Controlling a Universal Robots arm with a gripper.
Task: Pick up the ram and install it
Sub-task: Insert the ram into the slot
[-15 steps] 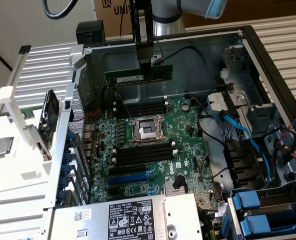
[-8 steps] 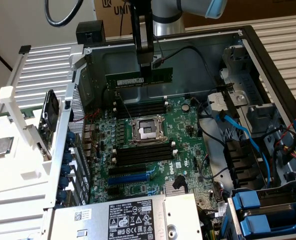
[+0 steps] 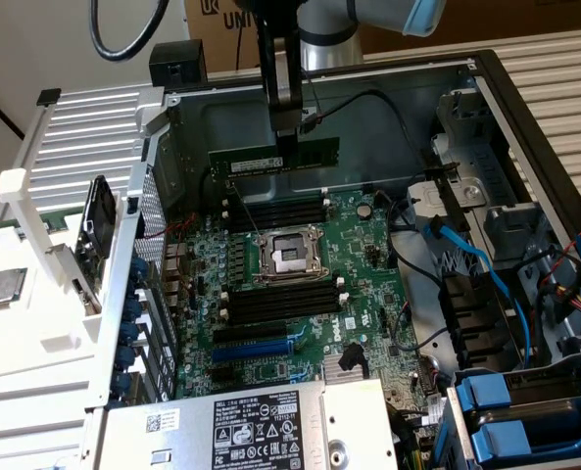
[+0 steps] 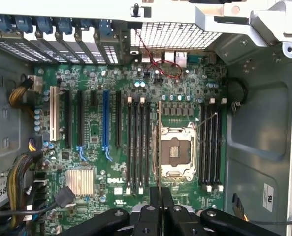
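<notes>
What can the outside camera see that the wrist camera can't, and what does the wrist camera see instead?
The exterior view shows the robot arm above the open case. It also shows the ram, flat green side on, pinched in the claw, a loose silver chip outside the case, and blue drive holders. The wrist view looks straight down on a white slot and yellow cables. Both show the green motherboard, the processor socket and the long black slots.
</notes>
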